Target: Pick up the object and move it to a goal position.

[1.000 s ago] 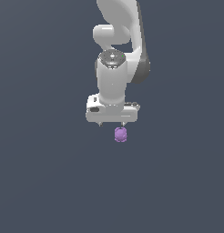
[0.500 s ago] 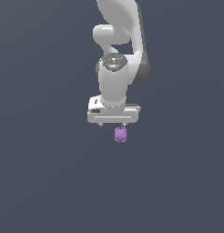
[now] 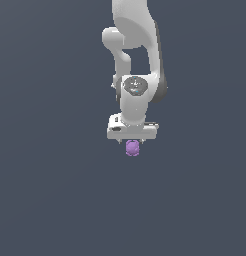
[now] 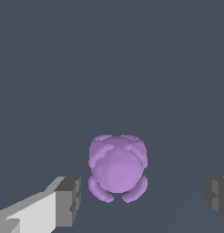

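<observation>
The object is a small light-purple lumpy block lying on the dark grey floor. In the exterior view the white arm hangs straight down over it, and my gripper sits just above it, with the short fingertips at about the level of its top. In the wrist view the object lies between the two dark grey fingertips, closer to one of them. My gripper is open, with the jaws far wider apart than the object, and holds nothing.
A plain dark grey floor fills both views. No goal marker, other object or edge shows.
The gripper has moved down toward the object over the last second. The object has not moved.
</observation>
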### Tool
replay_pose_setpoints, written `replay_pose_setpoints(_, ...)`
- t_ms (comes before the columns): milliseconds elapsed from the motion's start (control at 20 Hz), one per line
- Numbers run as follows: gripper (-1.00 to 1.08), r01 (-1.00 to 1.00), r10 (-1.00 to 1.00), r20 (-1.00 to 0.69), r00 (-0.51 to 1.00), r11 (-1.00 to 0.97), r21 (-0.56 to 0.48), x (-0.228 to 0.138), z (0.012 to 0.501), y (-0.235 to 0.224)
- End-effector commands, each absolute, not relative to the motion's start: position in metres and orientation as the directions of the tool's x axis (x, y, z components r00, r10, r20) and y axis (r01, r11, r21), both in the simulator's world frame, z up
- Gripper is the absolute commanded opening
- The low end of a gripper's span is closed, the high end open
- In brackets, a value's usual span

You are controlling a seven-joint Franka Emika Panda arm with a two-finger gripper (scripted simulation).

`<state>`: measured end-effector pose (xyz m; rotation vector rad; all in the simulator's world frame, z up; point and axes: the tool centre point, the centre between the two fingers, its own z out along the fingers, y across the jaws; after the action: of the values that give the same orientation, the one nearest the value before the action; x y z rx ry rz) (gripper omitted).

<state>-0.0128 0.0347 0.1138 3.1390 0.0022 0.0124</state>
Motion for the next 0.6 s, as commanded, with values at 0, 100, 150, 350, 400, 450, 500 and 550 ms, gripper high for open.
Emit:
replay_pose_setpoints(0,1.00,-0.002,-0.002,0.004,1.000,-1.000,0.001,-0.018,0.101,0.042)
replay_pose_setpoints(100,1.00,-0.003,-0.003,0.002,1.000,-1.000,0.001,-0.021,0.095,0.045)
replay_pose_setpoints(150,1.00,-0.003,-0.003,0.001,1.000,-1.000,0.000,-0.023,0.092,0.047)
replay_pose_setpoints(350,1.00,-0.003,-0.003,-0.001,1.000,-1.000,0.000,-0.024,0.091,0.048)
replay_pose_setpoints(400,1.00,-0.003,-0.003,-0.001,1.000,-1.000,0.000,-0.024,0.090,0.048)
replay_pose_setpoints(450,1.00,-0.003,-0.003,-0.001,1.000,-1.000,0.000,-0.024,0.089,0.048)
replay_pose_setpoints(500,1.00,-0.003,-0.003,-0.001,1.000,-1.000,0.000,-0.024,0.088,0.048)
replay_pose_setpoints(550,1.00,-0.003,-0.003,-0.001,1.000,-1.000,0.000,-0.024,0.085,0.048)
